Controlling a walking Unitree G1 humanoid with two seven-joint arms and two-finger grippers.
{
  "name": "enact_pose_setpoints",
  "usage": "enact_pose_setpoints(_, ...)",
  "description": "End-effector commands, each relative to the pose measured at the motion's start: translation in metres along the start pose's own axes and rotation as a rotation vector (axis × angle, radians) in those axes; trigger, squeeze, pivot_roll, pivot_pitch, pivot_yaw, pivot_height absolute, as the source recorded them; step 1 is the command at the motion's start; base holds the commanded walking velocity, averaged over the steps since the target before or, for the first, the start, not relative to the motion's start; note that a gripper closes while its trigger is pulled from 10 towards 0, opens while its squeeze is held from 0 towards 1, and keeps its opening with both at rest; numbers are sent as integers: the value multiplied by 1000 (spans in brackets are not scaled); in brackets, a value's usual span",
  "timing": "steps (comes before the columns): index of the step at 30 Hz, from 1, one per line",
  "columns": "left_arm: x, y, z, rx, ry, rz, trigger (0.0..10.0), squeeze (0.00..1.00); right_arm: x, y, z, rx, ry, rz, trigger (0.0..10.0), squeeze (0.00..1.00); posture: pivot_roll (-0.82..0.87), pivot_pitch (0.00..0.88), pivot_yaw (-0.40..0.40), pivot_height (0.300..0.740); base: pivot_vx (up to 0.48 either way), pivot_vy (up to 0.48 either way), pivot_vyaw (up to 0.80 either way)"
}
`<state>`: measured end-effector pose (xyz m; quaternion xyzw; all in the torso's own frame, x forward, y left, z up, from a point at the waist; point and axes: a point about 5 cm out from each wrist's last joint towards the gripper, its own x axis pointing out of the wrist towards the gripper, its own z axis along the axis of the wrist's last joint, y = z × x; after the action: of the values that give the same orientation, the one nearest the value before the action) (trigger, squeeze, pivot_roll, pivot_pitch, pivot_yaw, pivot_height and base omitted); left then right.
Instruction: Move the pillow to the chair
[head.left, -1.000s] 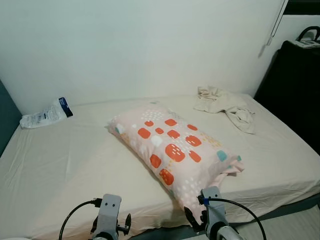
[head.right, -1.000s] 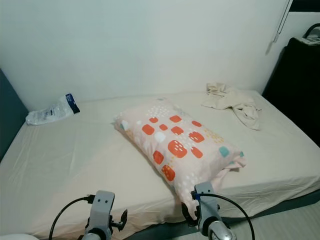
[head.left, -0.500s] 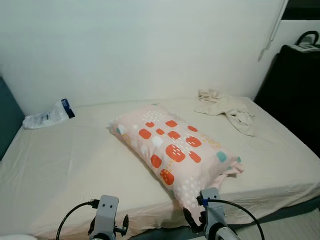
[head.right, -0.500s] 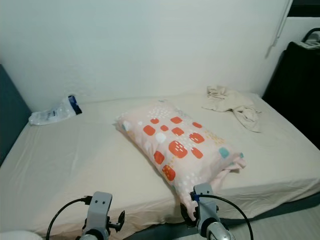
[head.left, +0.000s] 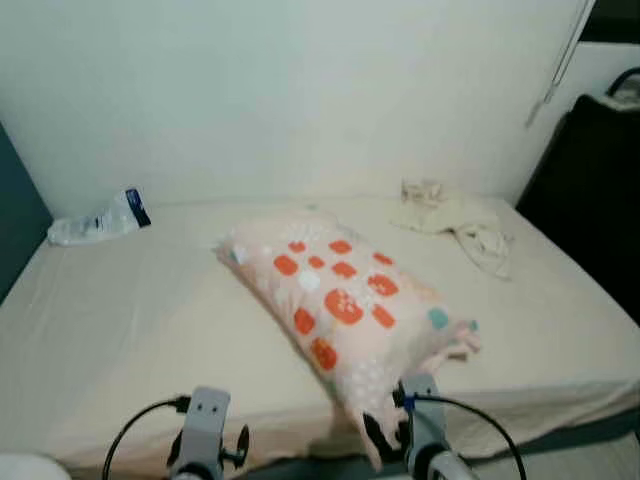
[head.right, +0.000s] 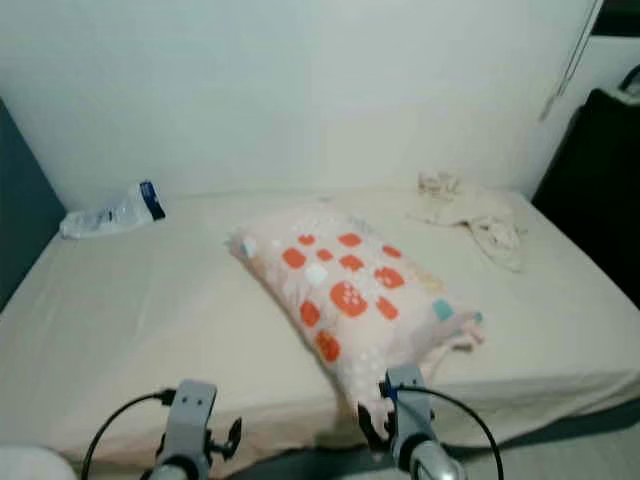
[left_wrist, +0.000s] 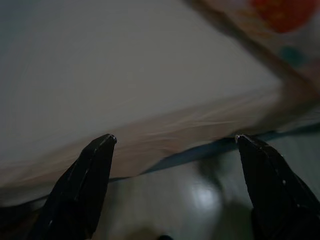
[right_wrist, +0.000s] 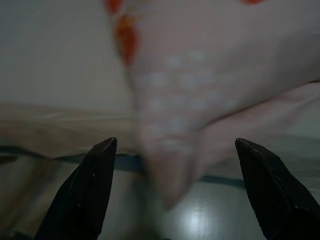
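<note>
A pink pillow (head.left: 345, 303) with orange and teal patches lies slantwise on the bed (head.left: 120, 330), its near corner hanging over the front edge. My right gripper (right_wrist: 175, 142) is open just in front of that corner, and the pillow (right_wrist: 200, 75) shows close up between its fingers without touching them. My left gripper (left_wrist: 175, 137) is open too, facing the bed's front edge (left_wrist: 150, 125) with nothing between its fingers. Both wrists (head.left: 205, 430) (head.left: 420, 430) sit low at the near edge of the eye views.
A clear plastic bag (head.left: 95, 218) lies at the bed's far left by the wall. Crumpled beige cloth (head.left: 455, 225) lies at the far right. A tall black object (head.left: 595, 190) stands to the right of the bed. Glossy floor (left_wrist: 200, 195) runs below the bed's edge.
The whole picture has shifted and blurred, so the camera has moved slightly. My right gripper has shifted slightly to the right relative to the pillow.
</note>
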<state>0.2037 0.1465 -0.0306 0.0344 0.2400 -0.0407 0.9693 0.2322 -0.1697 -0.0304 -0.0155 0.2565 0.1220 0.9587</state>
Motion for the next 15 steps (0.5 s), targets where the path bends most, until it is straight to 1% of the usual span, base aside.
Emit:
enact_pose_setpoints(1, 1, -4, 2, 0, -1, -16, 10000, 0, -3, -3, -6, 16, 17, -19, 10000, 0, -13, 0, -22, 740, 0, -480, 0)
enact_pose_setpoints(5, 1, -4, 2, 2, 0, -16, 10000, 0, -3, -3, -6, 19, 17, -18, 10000, 0, -15, 0, -19, 740, 0, -440, 0)
enact_pose_setpoints(15, 1, -3, 1, -9, 8, -14, 10000, 0, -4, -4, -7, 23, 19, -25, 10000, 0, -15, 0, -15, 740, 0, 0, 0)
